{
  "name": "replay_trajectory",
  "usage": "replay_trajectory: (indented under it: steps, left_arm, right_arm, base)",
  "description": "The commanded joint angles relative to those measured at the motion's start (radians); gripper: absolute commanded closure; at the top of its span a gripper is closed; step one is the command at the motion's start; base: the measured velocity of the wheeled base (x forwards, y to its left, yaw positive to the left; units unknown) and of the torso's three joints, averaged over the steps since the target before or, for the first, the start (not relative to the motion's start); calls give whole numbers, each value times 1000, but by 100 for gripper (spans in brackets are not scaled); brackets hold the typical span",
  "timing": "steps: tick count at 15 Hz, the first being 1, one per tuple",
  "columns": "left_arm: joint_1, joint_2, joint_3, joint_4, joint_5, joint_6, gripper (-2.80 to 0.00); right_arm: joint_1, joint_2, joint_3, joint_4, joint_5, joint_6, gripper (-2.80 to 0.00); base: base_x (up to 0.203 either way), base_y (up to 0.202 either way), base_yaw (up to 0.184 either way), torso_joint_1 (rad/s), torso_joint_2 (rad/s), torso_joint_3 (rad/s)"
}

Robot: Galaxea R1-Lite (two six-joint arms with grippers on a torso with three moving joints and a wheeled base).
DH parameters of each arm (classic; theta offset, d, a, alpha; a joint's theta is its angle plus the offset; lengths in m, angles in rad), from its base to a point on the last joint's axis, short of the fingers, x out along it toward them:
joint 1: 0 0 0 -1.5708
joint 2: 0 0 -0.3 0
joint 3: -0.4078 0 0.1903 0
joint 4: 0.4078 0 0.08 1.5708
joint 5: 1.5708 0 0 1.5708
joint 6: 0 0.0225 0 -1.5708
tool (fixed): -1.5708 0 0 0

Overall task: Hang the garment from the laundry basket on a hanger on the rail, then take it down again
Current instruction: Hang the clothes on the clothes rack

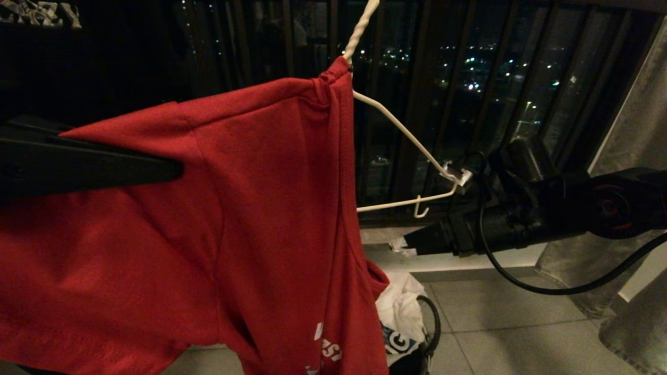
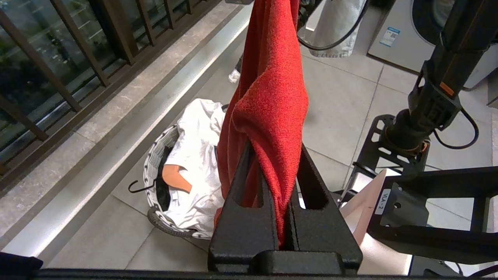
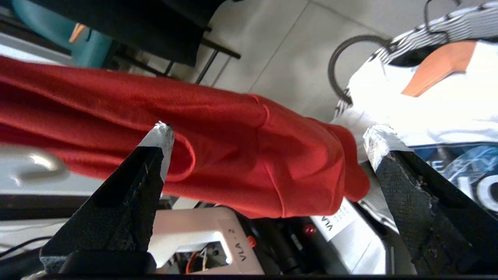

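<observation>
The left gripper [image 2: 286, 217] was clenched on a fold of the garment [image 1: 250, 208], holding one sleeve side out toward the robot's left. The right gripper [image 3: 268, 155] stood wide open with nothing in it, its fingertips [image 3: 161, 134] either side of the red cloth's free sleeve end without touching it. The shirt hung half on the hanger [image 1: 406, 140]: the collar was bunched at the twisted neck and the hanger's right shoulder was bare, pointing toward the right arm, which was the nearer one. Below, the basket [image 2: 155, 155] sat on the floor with a white shirt [image 2: 194, 155] in it
</observation>
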Motion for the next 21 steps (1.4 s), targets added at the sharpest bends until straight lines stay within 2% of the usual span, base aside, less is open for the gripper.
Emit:
replay_trajectory:
  steps: [1, 8, 13, 21]
  left_arm:
    - [1, -4, -5, 2, -2, 1, 0]
    - [4, -5, -6, -3, 4, 2, 0]
    - [7, -14, -8, -3, 4, 2, 0]
    - [16, -19, -32, -3, 2, -2, 0]
  right_arm:
    - [7, 1, 5, 1, 10, 1, -280]
    - [15, -3, 0, 30, 55, 1, -280]
    - [-20, -4, -15, 28, 69, 3, -280]
    - [3, 11, -7, 33, 72, 3, -280]
  base:
    - [0, 0, 0, 0, 0, 0]
    - [0, 0, 0, 0, 0, 0]
    - [0, 0, 0, 0, 0, 0]
    - [0, 0, 0, 0, 0, 0]
